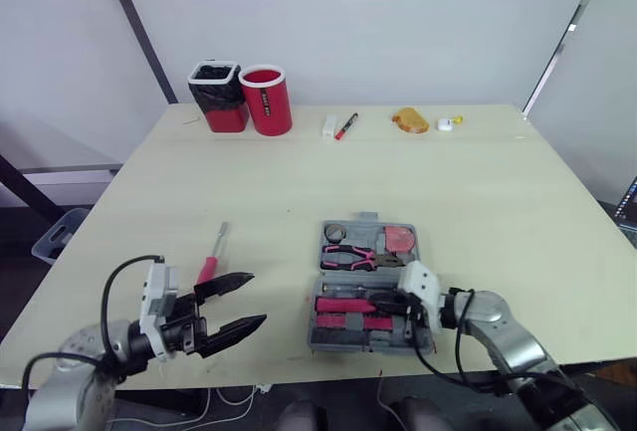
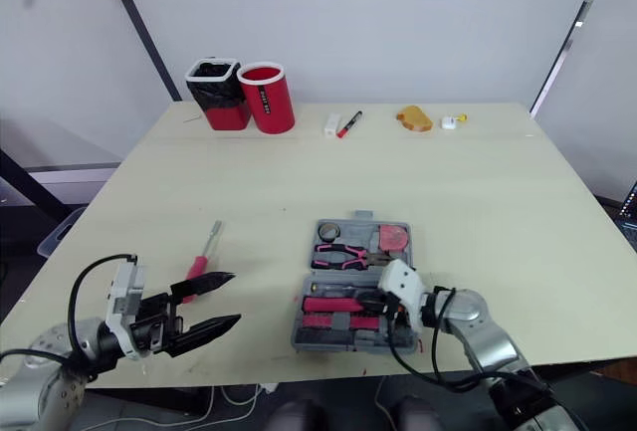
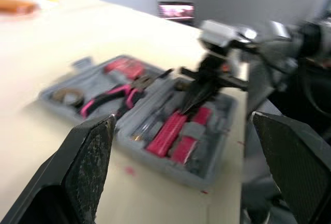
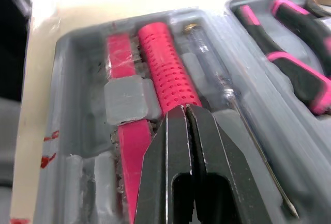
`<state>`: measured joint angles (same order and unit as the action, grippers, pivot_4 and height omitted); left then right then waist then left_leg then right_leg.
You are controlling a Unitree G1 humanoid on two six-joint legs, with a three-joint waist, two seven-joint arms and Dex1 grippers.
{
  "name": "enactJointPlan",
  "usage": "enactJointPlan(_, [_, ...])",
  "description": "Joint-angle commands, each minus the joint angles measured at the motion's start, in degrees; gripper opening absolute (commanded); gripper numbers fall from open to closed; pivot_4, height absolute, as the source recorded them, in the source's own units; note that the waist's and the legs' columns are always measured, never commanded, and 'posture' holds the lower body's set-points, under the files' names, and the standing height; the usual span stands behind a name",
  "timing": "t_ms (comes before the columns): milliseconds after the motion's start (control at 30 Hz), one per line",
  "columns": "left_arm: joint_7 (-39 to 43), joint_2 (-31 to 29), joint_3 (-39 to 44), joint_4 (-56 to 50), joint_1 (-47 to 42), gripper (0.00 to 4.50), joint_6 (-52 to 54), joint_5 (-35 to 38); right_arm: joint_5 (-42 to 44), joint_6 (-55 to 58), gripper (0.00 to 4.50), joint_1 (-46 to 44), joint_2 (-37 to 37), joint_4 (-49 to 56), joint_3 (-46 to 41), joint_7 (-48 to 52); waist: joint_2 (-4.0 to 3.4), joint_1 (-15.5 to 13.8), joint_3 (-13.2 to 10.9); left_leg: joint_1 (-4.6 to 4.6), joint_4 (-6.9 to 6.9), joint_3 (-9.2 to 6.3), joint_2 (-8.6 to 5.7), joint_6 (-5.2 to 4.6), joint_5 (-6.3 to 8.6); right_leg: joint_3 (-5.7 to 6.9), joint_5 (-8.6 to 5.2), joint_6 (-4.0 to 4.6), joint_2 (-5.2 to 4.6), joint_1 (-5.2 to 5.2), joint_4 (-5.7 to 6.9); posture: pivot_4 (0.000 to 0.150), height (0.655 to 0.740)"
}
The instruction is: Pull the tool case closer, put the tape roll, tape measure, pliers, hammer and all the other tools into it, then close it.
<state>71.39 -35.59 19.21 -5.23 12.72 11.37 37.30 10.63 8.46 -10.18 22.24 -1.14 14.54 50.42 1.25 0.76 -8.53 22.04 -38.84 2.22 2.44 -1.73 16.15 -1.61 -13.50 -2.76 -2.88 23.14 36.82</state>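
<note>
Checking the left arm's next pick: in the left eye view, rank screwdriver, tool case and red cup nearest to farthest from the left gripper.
From the left gripper:
1. Screwdriver, just beyond its fingers.
2. Tool case, to its right.
3. Red cup, at the far edge.

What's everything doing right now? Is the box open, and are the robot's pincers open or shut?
Tool case: open, flat on the table.
Left pincer: open, above the table beside the screwdriver.
Right pincer: shut, over a pink handle in the case.
Screwdriver: lying on the table, outside the case.
Pliers: lying in the case.
Tape roll: lying in the case.
Red cup: upright.
</note>
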Motion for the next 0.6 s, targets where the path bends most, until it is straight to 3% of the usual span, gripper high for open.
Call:
enactJointPlan(33, [-6.32, 1.95, 3.88, -2.09, 3.03, 4.5, 0.16, 0.45, 4.69, 2.44, 0.06, 3.82, 1.88, 9.68, -7.51, -3.03, 0.05, -0.08, 0.04, 0.03, 0.07, -0.03, 0.01, 0.0, 0.0, 0.02, 0.0, 0.0, 0.01, 0.03, -0.02, 0.15, 0.74])
enactJointPlan(100, [-9.93, 3.32, 6.11, -1.52, 5.56, 4.5, -0.13, -0.06, 6.7, 3.8, 0.29, 9.18, 3.65, 14.77, -12.54, -4.73, 0.12, -0.34, 0.07, 0.0, 0.23, -0.06, 0.0, 0.0, 0.0, 0.06, -0.01, 0.0, 0.0, 0.04, -0.06, 0.15, 0.74])
enactJointPlan(200, [-13.23, 4.58, 9.39, -0.37, 9.36, 4.5, -1.02, -0.62, 9.19, 4.93, 1.26, 17.9, 6.54, 20.21, -20.23, -5.94, 0.14, -0.59, 0.09, -0.03, 0.42, -0.1, -0.02, 0.01, 0.0, 0.12, -0.05, 0.05, -0.04, 0.04, -0.12, 0.15, 0.74])
enactJointPlan(400, [-16.11, 5.52, 14.3, 1.99, 14.7, 4.5, -2.31, -1.34, 12.66, 4.25, 4.39, 32.56, 10.08, 24.31, -32.58, -5.58, 0.24, -0.19, 0.08, -0.06, 0.44, 0.07, -0.07, 0.01, 0.01, 0.0, -0.12, -0.06, -0.15, 0.12, -0.25, 0.15, 0.74])
enactJointPlan(600, [-18.7, 5.71, 14.01, 2.63, 14.57, 4.5, -1.83, -2.19, 13.0, 1.87, 4.45, 38.59, 9.91, 22.51, -36.99, -4.82, 0.28, -0.09, 0.1, -0.08, 0.43, 0.28, 0.19, 0.04, 0.02, 0.3, -0.23, -0.24, -0.65, 0.3, -0.22, 0.15, 0.74])
